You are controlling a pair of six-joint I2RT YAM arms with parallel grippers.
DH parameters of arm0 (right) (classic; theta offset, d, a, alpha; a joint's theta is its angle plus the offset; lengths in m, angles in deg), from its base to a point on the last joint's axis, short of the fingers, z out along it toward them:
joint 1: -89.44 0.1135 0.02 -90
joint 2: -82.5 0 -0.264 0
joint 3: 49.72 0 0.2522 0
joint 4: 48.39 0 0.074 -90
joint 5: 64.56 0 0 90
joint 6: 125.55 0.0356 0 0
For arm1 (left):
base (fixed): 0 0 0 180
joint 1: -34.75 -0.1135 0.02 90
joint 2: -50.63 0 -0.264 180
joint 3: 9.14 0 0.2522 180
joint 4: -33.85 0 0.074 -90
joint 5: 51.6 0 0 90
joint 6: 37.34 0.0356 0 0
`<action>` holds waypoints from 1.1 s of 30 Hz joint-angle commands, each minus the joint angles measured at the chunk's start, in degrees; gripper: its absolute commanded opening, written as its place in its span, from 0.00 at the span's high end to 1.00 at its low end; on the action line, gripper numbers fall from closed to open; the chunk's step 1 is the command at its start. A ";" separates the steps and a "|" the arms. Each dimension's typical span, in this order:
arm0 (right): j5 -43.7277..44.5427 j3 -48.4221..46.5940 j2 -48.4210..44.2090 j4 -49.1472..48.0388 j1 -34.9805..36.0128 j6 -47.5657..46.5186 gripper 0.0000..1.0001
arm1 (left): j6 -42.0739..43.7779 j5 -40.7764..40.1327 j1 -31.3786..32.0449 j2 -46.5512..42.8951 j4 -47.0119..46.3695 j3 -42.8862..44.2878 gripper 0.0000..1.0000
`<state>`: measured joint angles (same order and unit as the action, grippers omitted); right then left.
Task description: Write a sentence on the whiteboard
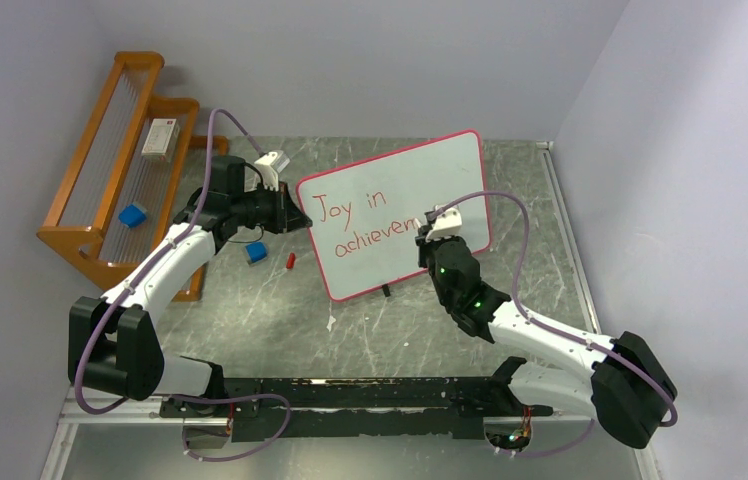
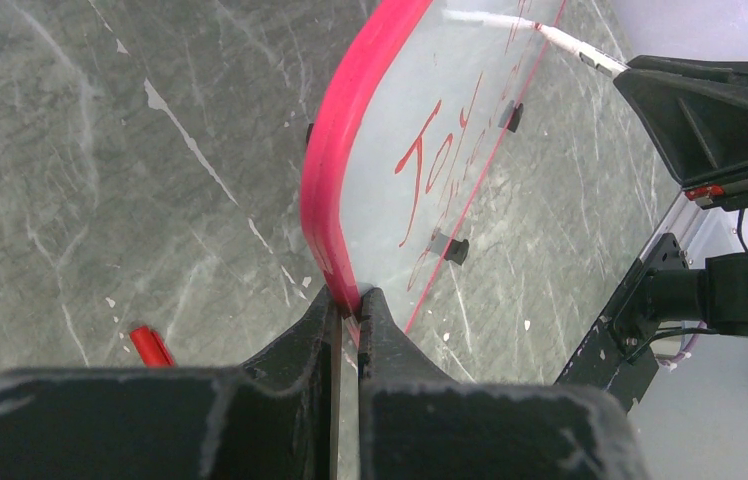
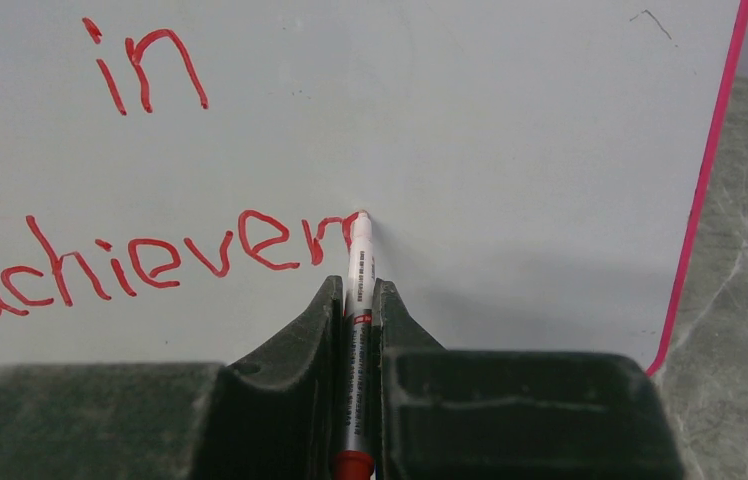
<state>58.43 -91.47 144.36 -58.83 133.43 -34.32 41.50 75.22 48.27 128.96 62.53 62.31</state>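
Observation:
The whiteboard (image 1: 400, 200) lies tilted at the table's middle, with a red-pink border and red writing "Joy in achievem", the "m" not yet finished. My left gripper (image 1: 295, 212) is shut on the board's left edge; in the left wrist view the pink rim (image 2: 335, 180) is pinched between the fingers (image 2: 350, 305). My right gripper (image 1: 428, 243) is shut on a white marker (image 3: 360, 265) with a red end. The marker's tip touches the board (image 3: 510, 130) at the end of the last red letter.
An orange wooden rack (image 1: 120, 190) stands at the back left with a white box and a blue block on it. A blue block (image 1: 257, 252) and a red marker cap (image 1: 291, 260) lie left of the board. The cap also shows in the left wrist view (image 2: 150, 345).

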 commanded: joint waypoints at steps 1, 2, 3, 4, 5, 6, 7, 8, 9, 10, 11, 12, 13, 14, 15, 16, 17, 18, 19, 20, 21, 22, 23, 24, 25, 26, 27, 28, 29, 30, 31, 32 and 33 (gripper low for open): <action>1.66 -1.06 -0.23 -1.02 -0.80 0.78 1.00 | 2.69 -5.31 -1.39 -0.14 -0.42 -0.08 0.95; 1.81 -0.94 -0.32 -0.68 -0.81 1.05 1.00 | 2.71 -5.24 -1.39 -0.11 -0.42 -0.09 0.95; 1.88 -0.72 -0.54 -0.47 -0.88 1.27 1.00 | 2.70 -5.18 -1.39 -0.15 -0.42 -0.04 0.95; 1.85 -0.53 -0.72 -0.18 -0.91 1.50 1.00 | 2.72 -5.18 -1.39 -0.11 -0.42 -0.04 0.95; 1.73 -0.43 -0.83 0.27 -0.90 1.71 1.00 | 2.64 -5.25 -1.39 -0.10 -0.42 -0.09 0.95; 1.56 -0.29 -0.91 0.68 -0.85 2.01 1.00 | 2.70 -5.27 -1.39 -0.15 -0.42 -0.11 0.95; 1.46 -0.24 -1.02 1.06 -0.87 2.29 1.00 | 2.70 -5.27 -1.39 -0.15 -0.42 -0.10 0.95; 1.45 -0.06 -1.12 1.42 -0.91 2.62 1.00 | 2.67 -5.28 -1.39 -0.11 -0.42 -0.07 0.95; 1.33 0.09 -1.24 1.78 -0.85 2.85 1.00 | 2.67 -5.29 -1.39 -0.10 -0.42 -0.12 0.95; 1.17 0.28 -1.37 2.14 -0.88 3.08 1.00 | 2.64 -5.31 -1.39 -0.11 -0.42 -0.10 0.95; 0.97 0.33 -1.47 2.61 -0.92 3.36 1.00 | 2.63 -5.38 -1.39 -0.16 -0.42 -0.07 0.95; 0.95 0.43 -1.59 3.14 -0.91 3.65 1.00 | 2.63 -5.42 -1.39 -0.13 -0.37 -0.09 0.95; 0.92 0.56 -1.77 3.52 -0.88 3.82 1.00 | 2.67 -5.44 -1.39 -0.11 -0.33 -0.08 0.95; 0.92 0.71 -2.02 4.00 -0.92 4.11 1.00 | 2.70 -5.37 -1.39 -0.12 -0.37 -0.06 0.95; 0.86 0.81 -2.28 4.41 -0.90 4.38 1.00 | 2.64 -5.36 -1.39 -0.10 -0.41 -0.10 0.95; 0.85 1.00 -2.54 4.93 -0.92 4.54 1.00 | 2.66 -5.35 -1.39 -0.10 -0.42 -0.10 0.95; 0.85 1.06 -2.69 5.36 -0.90 4.79 1.00 | 2.64 -5.32 -1.39 -0.10 -0.42 -0.08 0.95; 0.84 1.16 -2.86 5.82 -0.92 4.98 1.00 | 2.65 -5.23 -1.39 -0.02 -0.46 -0.04 0.95; 0.92 1.31 -3.07 6.10 -0.91 5.16 1.00 | 2.66 -5.19 -1.39 -0.04 -0.42 -0.06 0.95; 0.89 1.49 -3.21 6.24 -0.86 5.22 1.00 | 2.67 -5.18 -1.39 -0.04 -0.42 -0.11 0.95; 0.92 1.63 -3.41 6.58 -0.92 5.42 1.00 | 2.66 -5.24 -1.39 -0.02 -0.42 -0.08 0.95; 0.85 1.73 -3.49 6.78 -0.92 5.52 1.00 | 2.64 -5.29 -1.39 -0.09 -0.42 -0.11 0.95; 0.92 1.80 -3.58 6.99 -0.91 5.57 1.00 | 2.64 -5.31 -1.39 -0.10 -0.42 -0.04 0.95; 0.91 1.81 -3.66 7.18 -0.92 5.68 1.00 | 2.64 -5.30 -1.39 -0.11 -0.42 -0.05 0.95; 0.90 1.87 -3.76 7.19 -0.89 5.70 1.00 | 2.63 -5.27 -1.39 -0.18 -0.42 -0.04 0.95; 0.88 1.93 -3.83 7.22 -0.92 5.75 1.00 | 2.64 -5.24 -1.39 -0.13 -0.46 -0.10 0.95; 0.92 1.97 -3.92 7.06 -0.92 5.64 1.00 | 2.61 -5.31 -1.39 -0.11 -0.50 -0.05 0.95; 0.86 1.92 -4.01 7.02 -0.94 5.58 1.00 | 2.58 -5.31 -1.39 -0.12 -0.48 -0.05 0.95; 0.89 1.78 -4.10 6.93 -0.92 5.47 1.00 | 2.67 -5.35 -1.39 -0.10 -0.42 -0.08 0.95; 0.88 1.58 -4.21 6.91 -0.92 5.40 1.00 | 2.63 -5.43 -1.41 -0.16 -0.42 -0.12 0.95; 0.97 1.48 -4.47 6.84 -0.91 5.29 1.00 | 2.59 -5.56 -1.39 -0.15 -0.40 -0.04 0.95; 1.06 1.37 -4.86 6.78 -0.92 5.11 1.00 | 2.61 -5.62 -1.39 -0.18 -0.41 -0.05 0.95; 1.07 1.27 -5.29 6.79 -0.88 4.97 1.00 | 2.64 -5.75 -1.39 -0.28 -0.42 -0.07 0.95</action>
<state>58.82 -90.05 141.19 -51.86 132.99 -29.58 41.50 75.08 48.27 128.96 62.53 62.31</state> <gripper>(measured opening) 0.108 0.081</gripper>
